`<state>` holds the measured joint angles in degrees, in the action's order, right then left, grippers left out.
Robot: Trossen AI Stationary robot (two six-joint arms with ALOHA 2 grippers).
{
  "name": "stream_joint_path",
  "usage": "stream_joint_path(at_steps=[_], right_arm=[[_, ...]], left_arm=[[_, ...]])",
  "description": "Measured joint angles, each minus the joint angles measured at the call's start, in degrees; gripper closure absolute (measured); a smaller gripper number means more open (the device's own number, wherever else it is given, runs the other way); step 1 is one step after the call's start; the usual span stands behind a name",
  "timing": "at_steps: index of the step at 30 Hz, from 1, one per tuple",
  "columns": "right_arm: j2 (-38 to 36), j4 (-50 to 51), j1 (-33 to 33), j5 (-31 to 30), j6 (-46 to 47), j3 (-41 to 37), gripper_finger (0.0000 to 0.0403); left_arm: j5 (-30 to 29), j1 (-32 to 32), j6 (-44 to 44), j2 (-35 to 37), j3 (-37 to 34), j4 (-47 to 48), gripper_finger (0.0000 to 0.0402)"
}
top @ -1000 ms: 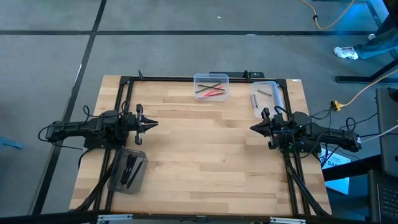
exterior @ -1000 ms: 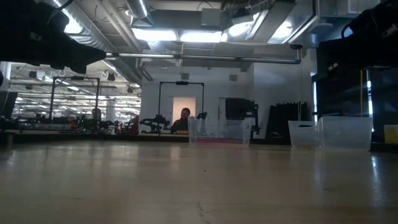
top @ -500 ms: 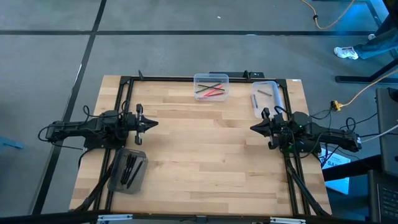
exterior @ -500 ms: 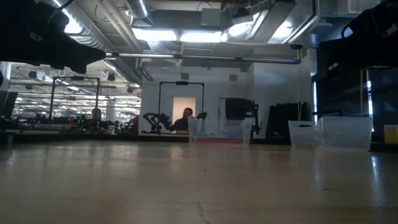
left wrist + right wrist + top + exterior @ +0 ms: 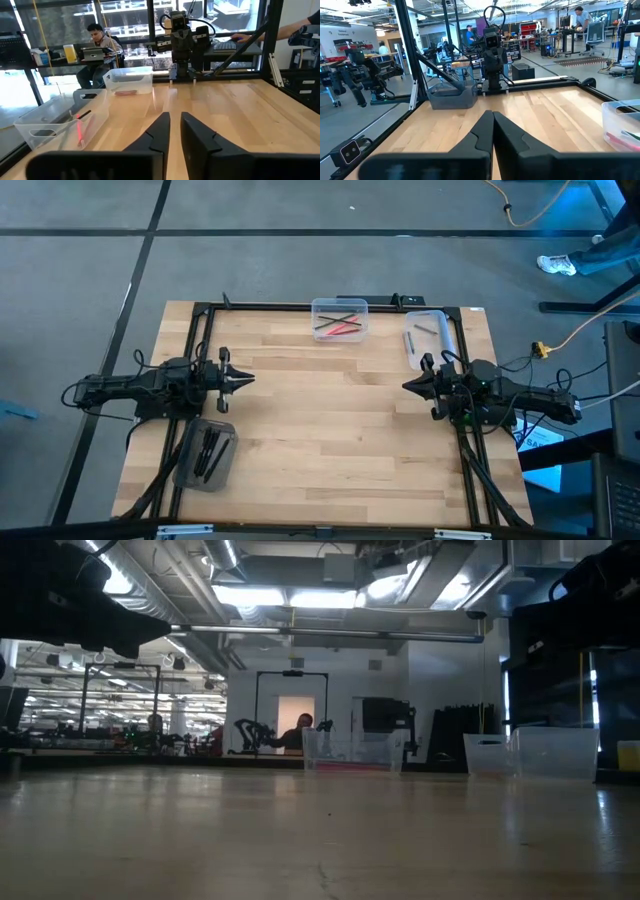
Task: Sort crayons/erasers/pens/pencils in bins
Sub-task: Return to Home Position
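Three bins stand on the wooden table. A clear one [image 5: 339, 319] at the far edge's middle holds red and dark sticks. A second clear bin [image 5: 427, 338] at the far right holds grey pieces. The smoky dark bin [image 5: 206, 453] at the near left holds dark pens. My left gripper [image 5: 245, 379] hovers level at the table's left side, with a narrow gap between its fingertips [image 5: 175, 117] and nothing in it. My right gripper [image 5: 408, 385] hovers level at the right side, shut and empty [image 5: 493, 115].
A black frame [image 5: 300, 306] runs along the table's far and side edges. The wide bare wood [image 5: 330, 420] between the two grippers holds no objects. People sit and stand in the room beyond the table [image 5: 97, 37].
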<state>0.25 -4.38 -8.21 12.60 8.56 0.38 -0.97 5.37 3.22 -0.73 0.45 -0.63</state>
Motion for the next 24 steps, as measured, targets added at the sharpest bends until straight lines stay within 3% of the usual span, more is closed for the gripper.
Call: stream_joint_path(at_steps=[9,24], right_arm=[[0.0,0.0,0.0,0.0,0.0,0.0,0.0389],[0.0,0.0,0.0,0.0,0.0,0.0,0.0389]], left_arm=[[0.0,0.0,0.0,0.0,0.0,0.0,0.0355],[0.0,0.0,0.0,0.0,0.0,0.0,0.0382]])
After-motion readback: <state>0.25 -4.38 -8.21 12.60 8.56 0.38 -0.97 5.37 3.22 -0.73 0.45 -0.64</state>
